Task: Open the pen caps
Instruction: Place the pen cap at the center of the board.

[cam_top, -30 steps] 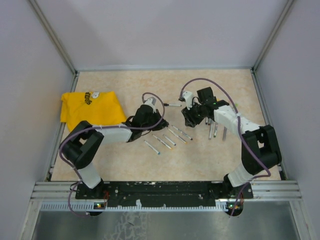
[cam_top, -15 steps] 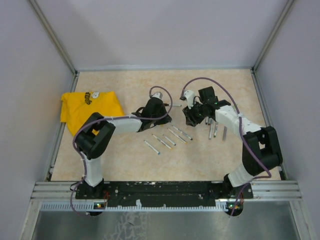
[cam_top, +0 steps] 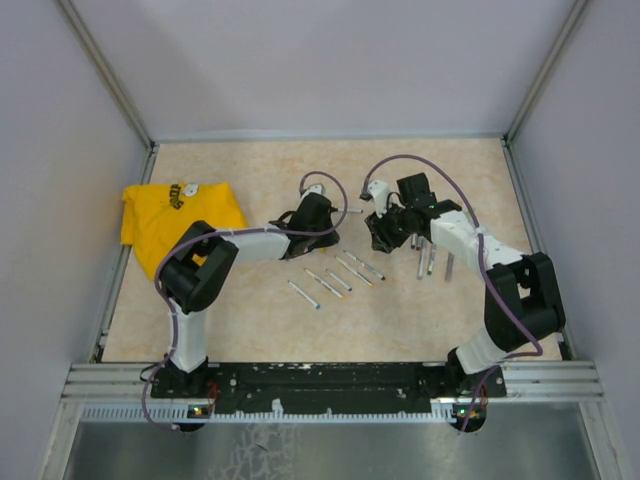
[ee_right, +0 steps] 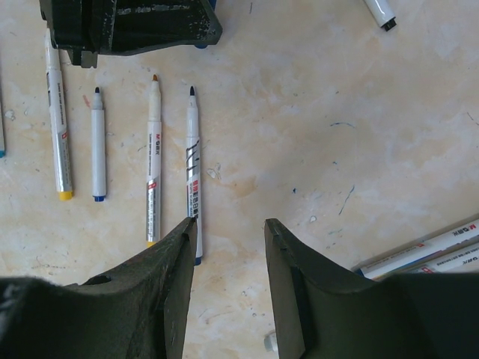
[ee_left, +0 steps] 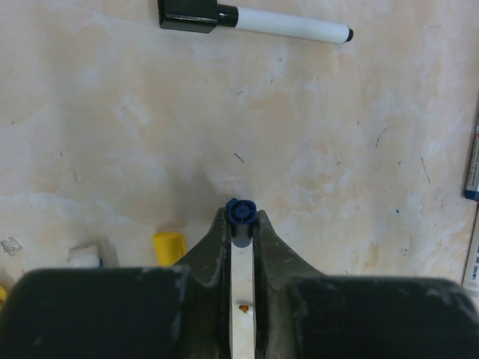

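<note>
Two tools: your left tool (ee_left: 242, 224) pinches a loose blue pen (ee_left: 241, 299) cap (ee_left: 242, 211); your right tool (ee_right: 230, 224) hangs half-open, empty, pens (ee_right: 153, 157) beside it.

One overhead view; both wrist views closely face the tabletop (ee_left: 112, 112).

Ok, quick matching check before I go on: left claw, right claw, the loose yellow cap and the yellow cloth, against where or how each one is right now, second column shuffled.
Things:
1. left claw
2. right claw
3. yellow cap
4. yellow cloth

States:
A. open, holding nothing
B. lying loose on the table beside the left claw
C. shut on a blue pen cap
D. spread at the table's left side

Pairs: 1-C, 2-A, 3-B, 4-D
</note>
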